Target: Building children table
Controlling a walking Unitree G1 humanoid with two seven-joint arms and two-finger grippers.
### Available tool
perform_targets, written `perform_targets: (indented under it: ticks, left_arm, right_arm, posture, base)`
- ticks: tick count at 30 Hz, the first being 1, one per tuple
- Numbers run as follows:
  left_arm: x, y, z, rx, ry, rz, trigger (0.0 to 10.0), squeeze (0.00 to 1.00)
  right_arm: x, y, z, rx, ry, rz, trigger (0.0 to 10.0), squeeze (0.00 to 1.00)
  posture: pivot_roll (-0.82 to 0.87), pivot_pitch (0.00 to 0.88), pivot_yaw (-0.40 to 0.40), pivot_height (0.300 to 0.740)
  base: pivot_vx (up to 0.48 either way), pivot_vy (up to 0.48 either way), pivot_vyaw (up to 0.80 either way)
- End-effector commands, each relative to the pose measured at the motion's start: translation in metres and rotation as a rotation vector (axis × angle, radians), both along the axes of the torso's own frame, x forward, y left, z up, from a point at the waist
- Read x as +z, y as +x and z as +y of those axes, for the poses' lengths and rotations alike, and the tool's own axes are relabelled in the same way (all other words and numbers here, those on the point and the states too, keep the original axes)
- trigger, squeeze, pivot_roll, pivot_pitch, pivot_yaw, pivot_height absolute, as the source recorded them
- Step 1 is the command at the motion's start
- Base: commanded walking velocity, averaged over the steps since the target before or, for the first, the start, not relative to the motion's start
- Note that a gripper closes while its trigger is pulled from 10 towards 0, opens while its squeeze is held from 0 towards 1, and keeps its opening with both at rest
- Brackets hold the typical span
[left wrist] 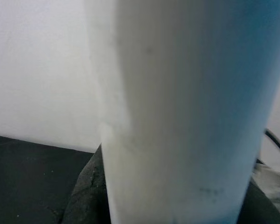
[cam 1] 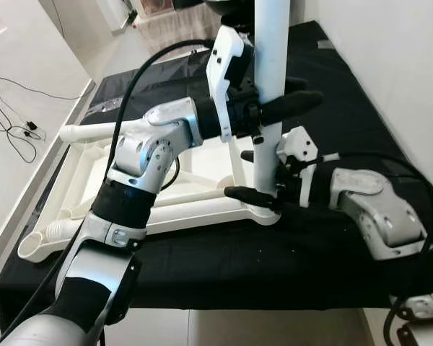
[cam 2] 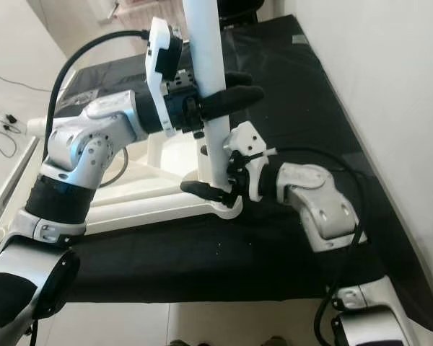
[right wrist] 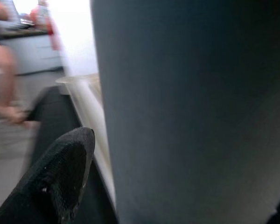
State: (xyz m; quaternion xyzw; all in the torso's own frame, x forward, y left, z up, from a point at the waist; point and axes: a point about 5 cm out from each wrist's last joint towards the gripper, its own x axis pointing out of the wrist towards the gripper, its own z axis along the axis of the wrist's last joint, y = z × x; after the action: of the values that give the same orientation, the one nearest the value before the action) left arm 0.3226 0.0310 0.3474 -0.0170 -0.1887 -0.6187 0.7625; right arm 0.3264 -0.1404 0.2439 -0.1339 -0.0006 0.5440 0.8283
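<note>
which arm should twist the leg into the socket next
Probably left: the left end effector grips the upright white leg high up, while the right end effector is open around it low at the tabletop's socket.

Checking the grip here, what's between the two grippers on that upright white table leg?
Just a bare stretch of the table leg, between the left gripper above and the right gripper near its base, seen in both eye views.
</note>
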Motion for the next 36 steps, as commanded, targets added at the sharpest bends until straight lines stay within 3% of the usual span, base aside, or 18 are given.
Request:
perform_targets:
  ticks: [1, 2, 8, 15, 16, 17, 19, 20, 25, 26, 28, 29, 30, 31, 32, 34, 36]
  left_arm:
    - [0.008, -0.017, -0.004, -0.104, -0.061, -0.054, 0.0, 0.00]
    - [0.008, -0.018, -0.004, -0.110, -0.058, -0.056, 0.0, 0.00]
    - [0.007, -0.023, -0.006, -0.128, -0.061, -0.062, 0.0, 0.00]
    - [0.007, -0.024, -0.006, -0.129, -0.070, -0.065, 0.0, 0.00]
    - [0.007, -0.025, -0.006, -0.129, -0.076, -0.063, 0.0, 0.06]
    - [0.006, -0.024, -0.005, -0.120, -0.081, -0.057, 4.7, 1.00]
    - [0.006, -0.023, -0.005, -0.113, -0.083, -0.052, 4.7, 1.00]
    - [0.005, -0.022, -0.004, -0.103, -0.087, -0.051, 10.0, 1.00]
    - [0.007, -0.019, 0.003, -0.043, -0.110, -0.038, 10.0, 1.00]
    - [0.005, -0.016, 0.016, 0.026, -0.129, -0.021, 10.0, 1.00]
    - [0.004, -0.015, 0.021, 0.052, -0.136, -0.014, 10.0, 1.00]
    - [0.001, -0.014, 0.032, 0.094, -0.145, 0.000, 10.0, 0.00]
    - [-0.002, -0.015, 0.041, 0.125, -0.155, 0.014, 10.0, 0.00]
    - [-0.002, -0.015, 0.041, 0.125, -0.155, 0.014, 10.0, 0.00]
    - [-0.005, -0.016, 0.048, 0.150, -0.163, 0.029, 10.0, 0.00]
    - [-0.014, -0.021, 0.057, 0.183, -0.172, 0.055, 10.0, 0.00]
    - [-0.017, -0.023, 0.059, 0.191, -0.173, 0.062, 10.0, 0.00]
  right_arm:
    - [0.000, 0.003, 0.017, 0.114, 0.027, 0.022, 6.7, 0.00]
    - [0.001, 0.006, 0.018, 0.128, 0.036, 0.030, 0.0, 0.00]
    - [0.001, 0.013, 0.020, 0.201, 0.051, 0.051, 0.0, 0.00]
    - [-0.004, 0.017, 0.019, 0.196, 0.029, 0.055, 0.0, 0.00]
    - [-0.007, 0.017, 0.018, 0.188, 0.023, 0.054, 0.0, 0.00]
    - [-0.009, 0.017, 0.018, 0.171, 0.017, 0.052, 0.0, 0.00]
    - [-0.011, 0.018, 0.017, 0.163, 0.014, 0.051, 0.0, 0.00]
    - [-0.014, 0.018, 0.017, 0.150, 0.005, 0.046, 0.0, 0.00]
    - [-0.021, 0.017, 0.015, 0.056, -0.026, 0.020, 0.0, 0.00]
    - [-0.030, 0.013, 0.014, -0.052, -0.052, -0.003, 0.0, 0.00]
    - [-0.034, 0.010, 0.014, -0.088, -0.061, -0.009, 0.0, 0.00]
    - [-0.041, 0.002, 0.016, -0.154, -0.047, 0.009, 0.0, 0.00]
    - [-0.046, -0.005, 0.018, -0.228, -0.042, 0.018, 0.0, 0.00]
    - [-0.046, -0.005, 0.018, -0.228, -0.042, 0.018, 0.0, 0.00]
    - [-0.052, -0.009, 0.017, -0.341, -0.053, 0.020, 0.0, 0.00]
    - [-0.059, -0.013, 0.005, -0.767, -0.031, -0.034, 0.0, 0.00]
    - [-0.060, -0.016, -0.002, -0.923, -0.021, -0.050, 0.0, 0.00]
  posture:
    - [-0.01, 0.166, 0.179, 0.740]
    - [-0.01, 0.166, 0.178, 0.740]
    - [-0.01, 0.172, 0.174, 0.740]
    - [-0.01, 0.175, 0.171, 0.740]
    - [-0.01, 0.175, 0.171, 0.740]
    - [-0.02, 0.177, 0.172, 0.740]
    - [-0.02, 0.177, 0.172, 0.740]
    - [-0.02, 0.178, 0.172, 0.740]
    - [-0.03, 0.182, 0.168, 0.740]
    - [-0.03, 0.187, 0.158, 0.740]
    - [-0.03, 0.187, 0.158, 0.740]
    - [-0.03, 0.193, 0.152, 0.740]
    - [-0.03, 0.193, 0.152, 0.740]
    - [-0.03, 0.193, 0.152, 0.740]
    - [-0.03, 0.195, 0.149, 0.740]
    - [-0.03, 0.195, 0.141, 0.740]
    - [-0.03, 0.195, 0.141, 0.740]
  base:
    - [0.000, 0.000, 0.00]
    - [0.000, 0.000, 0.00]
    - [0.000, 0.000, 0.00]
    - [0.000, 0.000, 0.00]
    - [0.000, 0.000, 0.00]
    - [0.000, 0.000, 0.00]
    - [0.000, 0.000, 0.00]
    - [0.000, 0.000, 0.00]
    - [0.000, 0.000, 0.00]
    - [0.000, 0.000, 0.00]
    - [0.000, 0.000, 0.00]
    - [0.000, 0.000, 0.00]
    - [0.000, 0.000, 0.00]
    - [0.000, 0.000, 0.00]
    - [0.000, 0.000, 0.00]
    - [0.000, 0.000, 0.00]
    - [0.000, 0.000, 0.00]
